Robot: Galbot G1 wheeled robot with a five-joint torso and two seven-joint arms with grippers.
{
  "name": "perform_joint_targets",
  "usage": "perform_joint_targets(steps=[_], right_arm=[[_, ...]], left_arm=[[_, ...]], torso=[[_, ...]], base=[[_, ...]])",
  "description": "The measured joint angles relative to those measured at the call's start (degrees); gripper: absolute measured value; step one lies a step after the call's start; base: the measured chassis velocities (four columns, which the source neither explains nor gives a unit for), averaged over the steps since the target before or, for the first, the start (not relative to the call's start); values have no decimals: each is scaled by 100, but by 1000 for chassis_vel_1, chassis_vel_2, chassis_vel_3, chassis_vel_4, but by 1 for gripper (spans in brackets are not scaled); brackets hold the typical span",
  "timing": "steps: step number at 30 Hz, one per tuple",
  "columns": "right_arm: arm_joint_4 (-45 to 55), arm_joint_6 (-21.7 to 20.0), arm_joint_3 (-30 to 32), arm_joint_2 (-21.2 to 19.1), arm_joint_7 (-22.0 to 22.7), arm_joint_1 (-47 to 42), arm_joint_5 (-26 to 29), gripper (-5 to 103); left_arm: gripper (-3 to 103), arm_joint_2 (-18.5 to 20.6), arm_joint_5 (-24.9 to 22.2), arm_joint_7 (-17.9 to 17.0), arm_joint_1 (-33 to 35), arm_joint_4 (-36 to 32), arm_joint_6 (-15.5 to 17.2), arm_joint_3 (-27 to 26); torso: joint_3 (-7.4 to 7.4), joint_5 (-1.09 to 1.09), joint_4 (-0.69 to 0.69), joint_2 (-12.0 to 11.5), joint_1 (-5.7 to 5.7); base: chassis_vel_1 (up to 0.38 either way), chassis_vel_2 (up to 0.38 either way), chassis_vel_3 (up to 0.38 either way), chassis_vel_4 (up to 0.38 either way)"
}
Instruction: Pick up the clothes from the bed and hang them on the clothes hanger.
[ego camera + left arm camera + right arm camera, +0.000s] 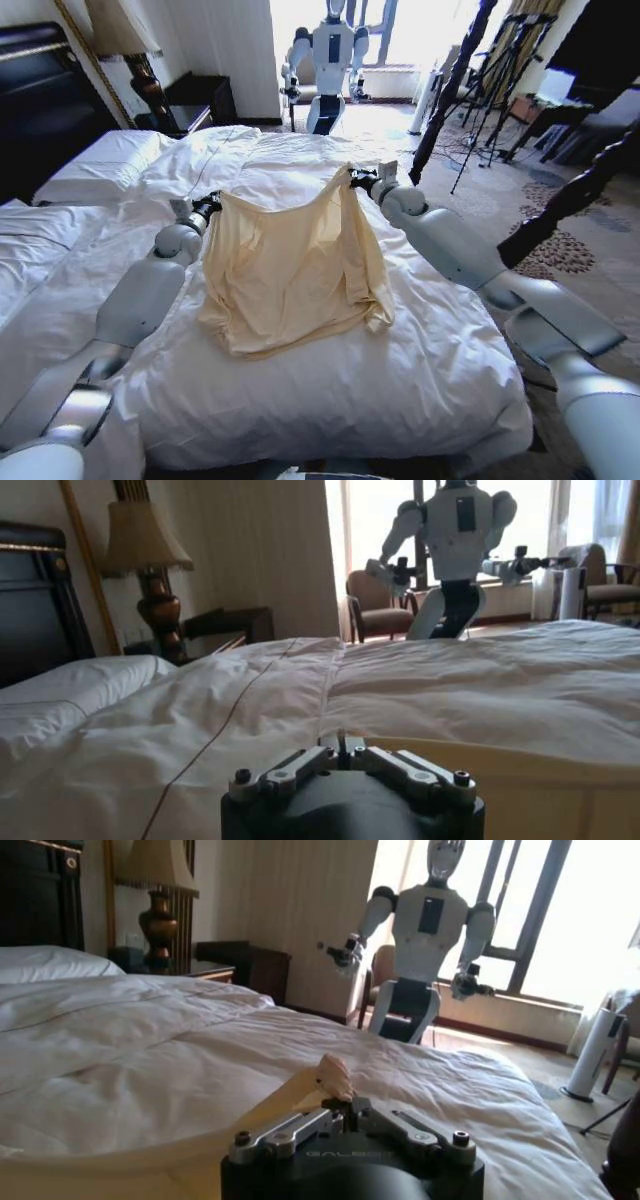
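Clothes (293,270) held up over bed (400,390), L gripper (213,203) & R gripper (355,179) pinching top corners

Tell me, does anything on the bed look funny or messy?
Yes: the pale butter-yellow soft shirt lies rumpled on the puffy white duvet of the bed, its far edge pulled up taut between the left gripper and right gripper, both pinching it.
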Motion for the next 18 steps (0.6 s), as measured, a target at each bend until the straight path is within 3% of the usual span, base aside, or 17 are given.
perform_joint_targets(steps=[4,7,8,10,14,15,17,18], right_arm=[[-653,6,43,282,-112,27,-488,-3],[-923,-82,141,403,-321,-11,-721,1],[-1031,-234,213,476,-391,-42,-685,1],[-1146,-451,306,582,-410,-64,-555,6],[-1475,-1442,537,868,-394,-76,352,18],[-1475,-1442,537,868,-394,-76,352,18],[-1525,-1883,745,914,-389,-66,710,23],[-1483,-2133,852,904,-328,-59,915,28]], left_arm=[[0,-273,346,31,-253,719,-115,170],[-2,-370,485,174,-280,900,86,244],[2,-390,488,235,-268,917,203,299],[7,-401,462,280,-229,907,365,356],[29,-332,456,398,-66,836,851,607],[29,-332,456,398,-66,836,851,607],[34,-223,356,429,31,657,1177,627],[40,-119,175,447,91,430,1525,618]], torso=[[0,1,-3,1,0],[0,1,-4,1,0],[0,2,-5,1,0],[0,4,-5,1,0],[-1,-1,-1,1,0],[-1,-1,-1,1,0],[0,-1,0,1,0],[-1,0,-1,1,0]], base=[[0,0,0,0],[0,0,0,0],[0,0,0,0],[0,0,0,0],[0,0,0,0],[0,0,0,0],[0,0,0,0],[0,0,0,0]])
